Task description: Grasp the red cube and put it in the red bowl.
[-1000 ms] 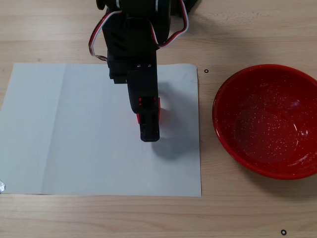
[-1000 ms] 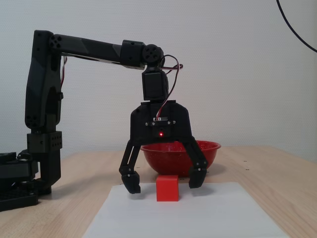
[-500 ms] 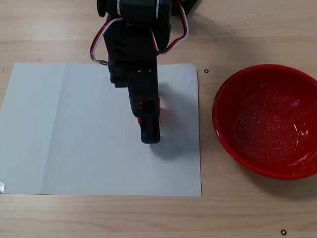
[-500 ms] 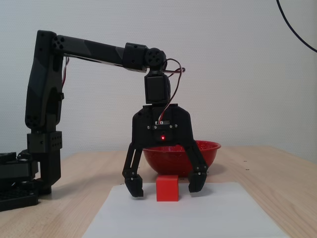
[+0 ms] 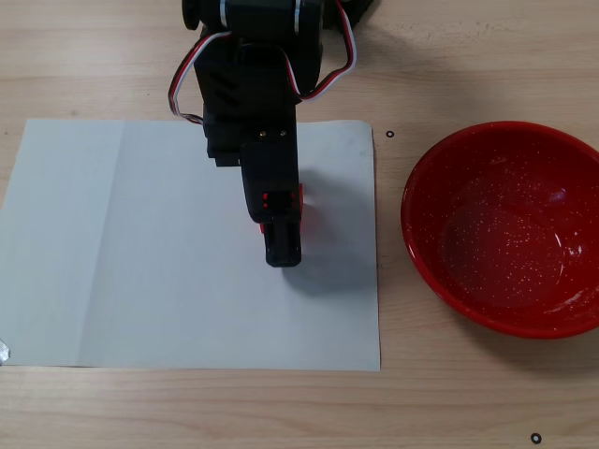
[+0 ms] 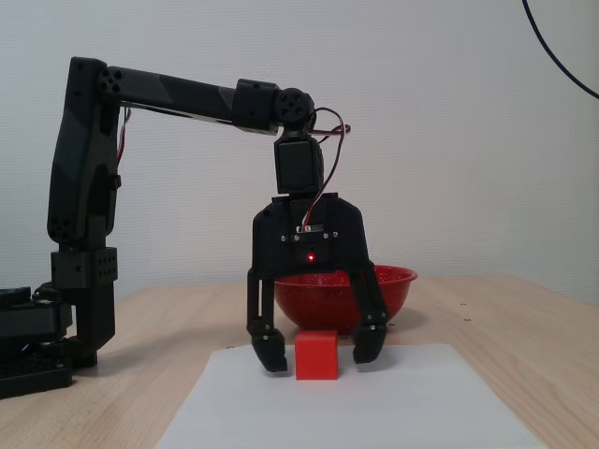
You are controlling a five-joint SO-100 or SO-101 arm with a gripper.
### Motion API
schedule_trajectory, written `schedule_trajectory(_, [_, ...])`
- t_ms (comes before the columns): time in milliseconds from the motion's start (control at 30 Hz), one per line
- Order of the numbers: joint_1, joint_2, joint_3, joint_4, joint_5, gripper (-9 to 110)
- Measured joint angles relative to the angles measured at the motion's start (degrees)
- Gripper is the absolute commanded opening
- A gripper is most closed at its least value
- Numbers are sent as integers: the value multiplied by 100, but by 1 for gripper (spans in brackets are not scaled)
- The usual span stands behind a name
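The red cube (image 6: 316, 354) sits on a white paper sheet (image 6: 374, 402). In a fixed view from the side, my gripper (image 6: 321, 356) is open and lowered over the cube, with one finger on each side and a small gap to each face. In a fixed view from above, the gripper (image 5: 281, 224) hides most of the cube; only a red edge of the cube (image 5: 300, 201) shows beside it. The red bowl (image 5: 505, 234) stands empty to the right of the sheet, and shows behind the gripper in the side view (image 6: 393, 285).
The white sheet (image 5: 140, 243) lies on a wooden table (image 5: 94, 75). The arm's base (image 6: 80, 281) stands at the left in the side view. Small black marks (image 5: 389, 134) dot the table near the bowl.
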Motion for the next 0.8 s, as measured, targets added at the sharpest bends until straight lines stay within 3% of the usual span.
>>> schedule_trajectory(133, [0,0,0,0,9,0])
schedule_trajectory(367, [0,-9,-167,439,-70,0])
schedule_trajectory(800, [299,-9,-2417,2004,-677,0])
